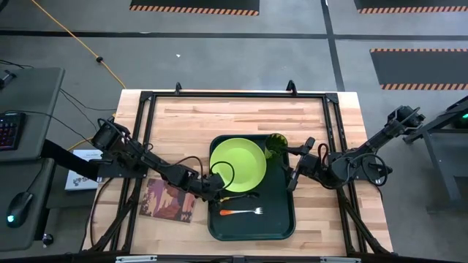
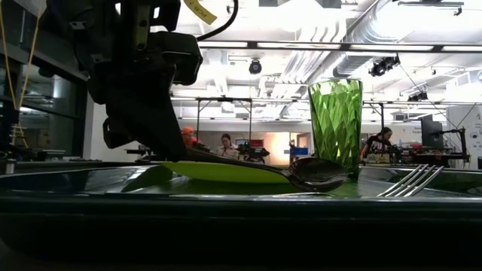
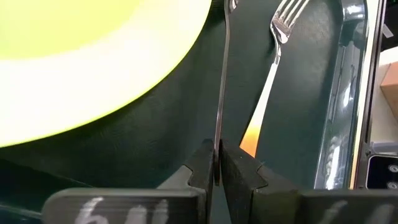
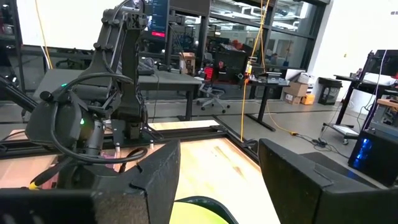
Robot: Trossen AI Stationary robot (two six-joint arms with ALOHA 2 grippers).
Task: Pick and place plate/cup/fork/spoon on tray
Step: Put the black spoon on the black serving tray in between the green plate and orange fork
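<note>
The dark green tray [image 1: 281, 219] lies at the table's middle. On it are the lime-green plate [image 1: 238, 164], the green cup [image 1: 276, 144] standing at its far right corner, and the orange-handled fork [image 1: 241, 212] lying flat near its front. My left gripper [image 1: 214, 188] is at the tray's left side, just in front of the plate, shut on the dark spoon [image 2: 316, 173]. My right gripper [image 1: 292, 172] is open and empty over the tray's right rim, near the cup. My left gripper pinches the free end of the spoon's handle [image 3: 217, 146] between its two fingertips [image 3: 202, 165]. The fingers come low from the table's left and lie along the spoon. The spoon runs straight out from them between plate and fork, its bowl [image 2: 316, 175] low at the tray floor.
A reddish-brown patterned mat [image 1: 170, 201] lies on the table left of the tray. The tray's raised rim [image 2: 226, 211] runs all around. Bare wood lies at the far side of the table [image 1: 219, 113]. People stand in the room beyond.
</note>
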